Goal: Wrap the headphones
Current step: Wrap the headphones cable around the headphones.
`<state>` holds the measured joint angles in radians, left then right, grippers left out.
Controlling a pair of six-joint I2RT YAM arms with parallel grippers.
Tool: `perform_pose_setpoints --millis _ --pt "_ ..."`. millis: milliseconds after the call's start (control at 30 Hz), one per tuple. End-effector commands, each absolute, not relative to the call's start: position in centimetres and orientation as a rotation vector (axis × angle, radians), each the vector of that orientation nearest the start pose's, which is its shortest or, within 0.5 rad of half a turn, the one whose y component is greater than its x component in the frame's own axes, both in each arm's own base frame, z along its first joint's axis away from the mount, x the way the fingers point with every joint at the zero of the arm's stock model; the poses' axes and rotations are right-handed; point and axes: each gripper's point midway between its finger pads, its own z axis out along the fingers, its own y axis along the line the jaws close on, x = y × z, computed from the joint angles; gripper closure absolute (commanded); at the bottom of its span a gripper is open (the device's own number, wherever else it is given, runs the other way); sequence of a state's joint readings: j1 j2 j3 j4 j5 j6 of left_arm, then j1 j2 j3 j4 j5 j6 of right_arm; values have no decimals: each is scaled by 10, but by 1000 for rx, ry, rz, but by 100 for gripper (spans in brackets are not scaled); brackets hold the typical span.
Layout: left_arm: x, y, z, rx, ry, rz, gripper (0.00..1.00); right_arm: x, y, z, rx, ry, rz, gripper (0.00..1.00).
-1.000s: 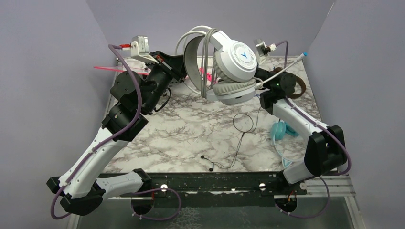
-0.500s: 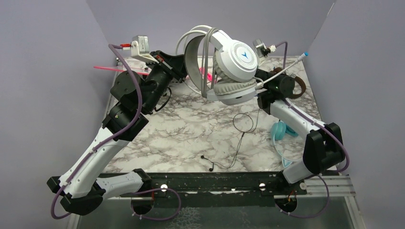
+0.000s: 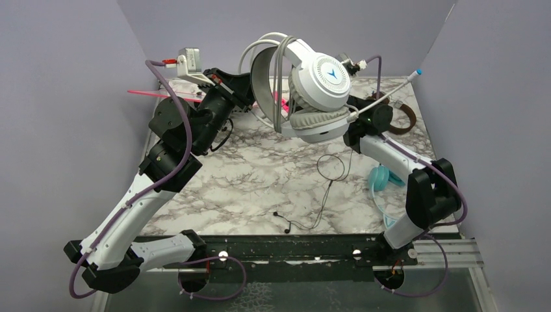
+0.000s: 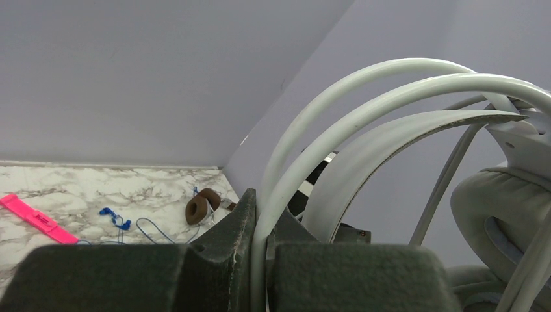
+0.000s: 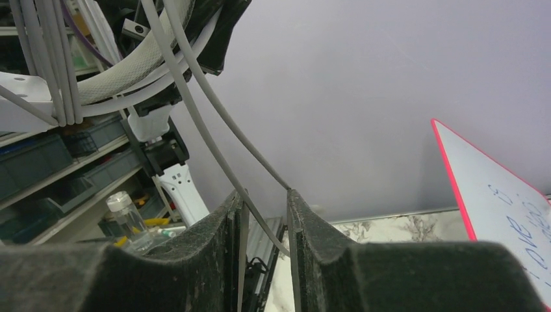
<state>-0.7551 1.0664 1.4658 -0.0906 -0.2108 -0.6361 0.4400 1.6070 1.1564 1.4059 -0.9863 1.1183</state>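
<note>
A: Grey cord (image 5: 262,166) and the right gripper (image 5: 263,201): is it pinched?
B: No. The fingers stand a little apart, and the cord runs down through the gap.
A: The left gripper (image 4: 263,218)?
B: Pressed tight on a thin white hoop of the white-grey headphones (image 3: 321,84), which are held aloft at upper centre of the overhead view.
A: The other sets?
B: Teal headphones (image 3: 379,177) lie on the marble table (image 3: 260,175) at right, beside the right arm. Brown headphones (image 3: 408,119) sit at upper right. A thin black cord (image 3: 328,170) trails mid-table.
</note>
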Motion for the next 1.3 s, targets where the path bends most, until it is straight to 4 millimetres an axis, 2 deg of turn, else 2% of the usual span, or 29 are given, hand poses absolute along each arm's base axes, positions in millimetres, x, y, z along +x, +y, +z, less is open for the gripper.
perform_pose_setpoints --millis 0,267,467,633,767,933,1133,1267 --pt "239 -215 590 -146 1174 -1176 100 253 310 448 -853 865 1663 66" --pt "239 -217 590 -139 1174 -1186 100 255 314 451 -841 860 1672 55" --pt "238 -215 590 -143 1172 -1182 100 259 315 448 -814 904 1652 53" --pt "240 -205 590 -170 1162 -1139 100 263 313 440 -775 987 1598 53" --pt "241 -200 591 -181 1154 -1112 100 270 308 430 -709 1092 1519 48" --pt "241 -204 591 -165 1156 -1122 100 271 307 434 -718 1098 1483 38" --pt "241 -207 590 -162 1160 -1140 100 280 311 441 -721 1093 1464 36" --pt "240 -206 590 -164 1162 -1138 100 283 310 436 -693 1106 1459 36"
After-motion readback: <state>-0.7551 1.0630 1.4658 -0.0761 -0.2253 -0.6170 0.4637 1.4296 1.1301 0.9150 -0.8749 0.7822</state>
